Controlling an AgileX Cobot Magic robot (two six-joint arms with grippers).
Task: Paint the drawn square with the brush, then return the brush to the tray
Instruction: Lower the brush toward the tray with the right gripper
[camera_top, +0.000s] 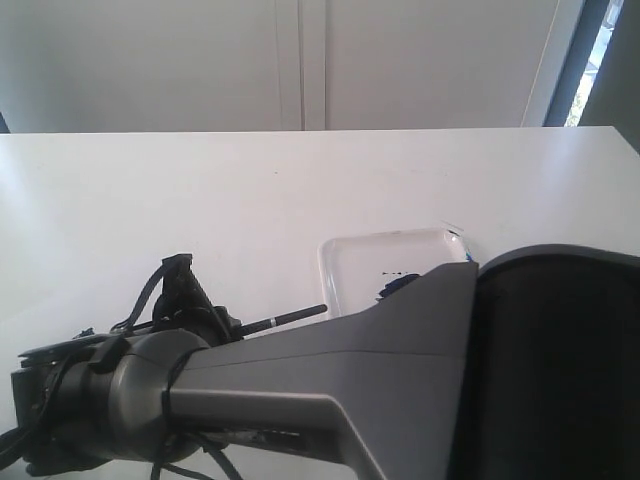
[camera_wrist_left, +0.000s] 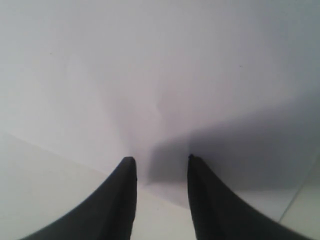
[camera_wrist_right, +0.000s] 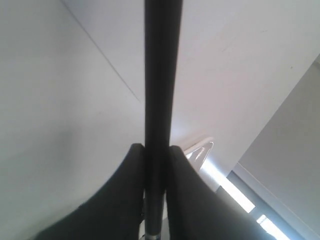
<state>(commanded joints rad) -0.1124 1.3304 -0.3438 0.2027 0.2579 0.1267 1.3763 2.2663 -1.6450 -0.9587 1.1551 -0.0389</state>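
nearest the exterior camera, the right arm (camera_top: 330, 390) sprawls across the whole foreground from 4 o'clock to 8 o'clock, and that is the first trouble: it hides the drawn square and the bristle end completely, so nothing here shows whether the tip sits inside the outline or over bare paper. the right gripper (camera_wrist_right: 156, 146) has its jaws pinched tight on the black handle of the brush (camera_top: 287, 318). that is a thin round shaft between two narrow pads, so a hard press on the paper could make it twist or slide in the grip and smear paint past the lines. the handle's free end pokes out toward 2 o'clock from the wrist, aimed at the 8 o'clock corner of the tray (camera_top: 400, 252). a careless swing on the return could knock that rim and slop the navy puddle (camera_top: 395, 286) (it lies at the tray's near edge, partly behind the arm). the left gripper (camera_wrist_left: 160, 157) hangs with jaws apart and empty over a white sheet (camera_wrist_left: 150, 75), pinning nothing down, so i'd judge the paper free to drag with a stroke. beyond the tray the white table (camera_top: 200, 180) runs on toward 12 o'clock, then come pale cabinet doors (camera_top: 300, 60) and, at 1 o'clock, what may be a window strip (camera_top: 590, 50), too blurred to be sure.
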